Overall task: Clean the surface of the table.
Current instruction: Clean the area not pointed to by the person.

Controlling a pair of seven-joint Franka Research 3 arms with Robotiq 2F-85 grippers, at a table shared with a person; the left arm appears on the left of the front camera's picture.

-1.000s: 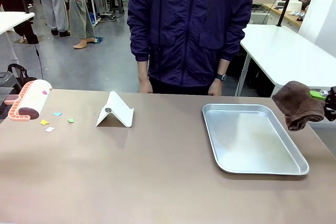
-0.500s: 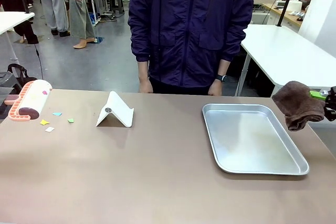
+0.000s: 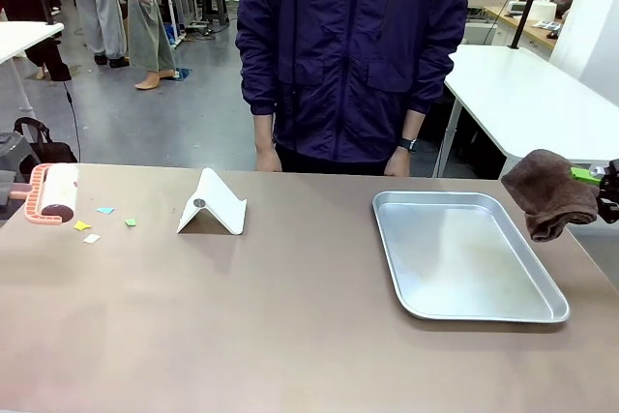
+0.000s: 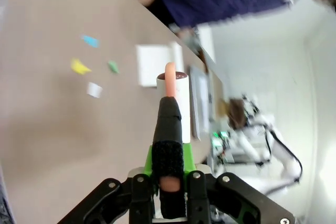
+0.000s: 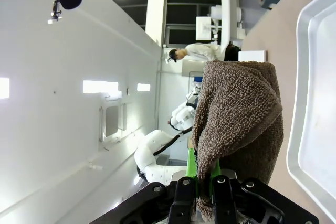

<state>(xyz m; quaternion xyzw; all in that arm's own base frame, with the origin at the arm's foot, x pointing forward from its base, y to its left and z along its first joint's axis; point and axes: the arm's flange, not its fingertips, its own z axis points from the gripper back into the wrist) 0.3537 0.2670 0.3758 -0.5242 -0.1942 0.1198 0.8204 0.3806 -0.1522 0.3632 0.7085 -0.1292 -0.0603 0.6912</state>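
Two tools, both clenched. Left tool (image 4: 169, 174) locked on the black-wrapped handle of a pink lint roller (image 4: 175, 95). Right tool (image 5: 202, 184) pinching a folded brown towel (image 5: 239, 124) between green pads.

Given by the front view and by neither wrist view: the whole layout at once.
- Surface (image 3: 290, 326) spanning the frame from 9 to 3 o'clock.
- Roller at the 9 o'clock edge; held well above the top, not touching it.
- Four small paper scraps (image 3: 97, 222), yellow, white, blue and green, just beside the roller toward 3 o'clock.
- White folded stand (image 3: 213, 204) at about 11 o'clock from the middle.
- Shiny metal tray (image 3: 471, 316) toward 3 o'clock.
- Towel hanging past the 3 o'clock edge, near the tray but apart from it.
- Person in a dark blue jacket (image 3: 348, 55) standing at 12 o'clock, hands down by the far edge.

Given by the left wrist view and not by the front: the grip itself. Fingers tight on the handle, white roll pointing away over the top, scraps toward 10 o'clock of the frame.

Given by the right wrist view alone: pads shut on the towel's lower fold, cloth standing up from the tool, tray rim at 3 o'clock of the frame.

Look of the surface: smooth, matte, brownish-taupe, far wider than the tray, with a faint sheen toward 6 o'clock and litter near 9 o'clock.
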